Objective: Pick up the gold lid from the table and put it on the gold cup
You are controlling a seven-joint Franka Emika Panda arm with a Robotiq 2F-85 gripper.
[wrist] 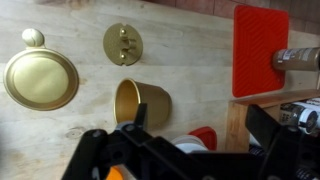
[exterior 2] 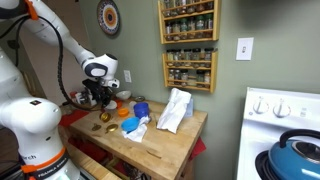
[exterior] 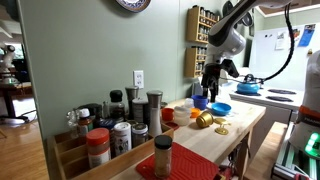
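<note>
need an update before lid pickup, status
tool open, empty, above table. gold lid flat on table, untouched. gold cup looks tipped over. nothing blocking lid.

**Arm over a wooden desk**

The white arm (exterior 2: 97, 69) holds its hand (exterior 2: 99, 97) above the left end of the desk (exterior 2: 160, 140). A blue bowl (exterior 2: 132, 125) and a crumpled white cloth (exterior 2: 175, 110) lie on the wood. Spice racks (exterior 2: 189, 68) hang on the wall behind.

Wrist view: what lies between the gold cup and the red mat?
Nothing. In the wrist view, only bare wooden tabletop separates the gold cup from the red mat.
</note>
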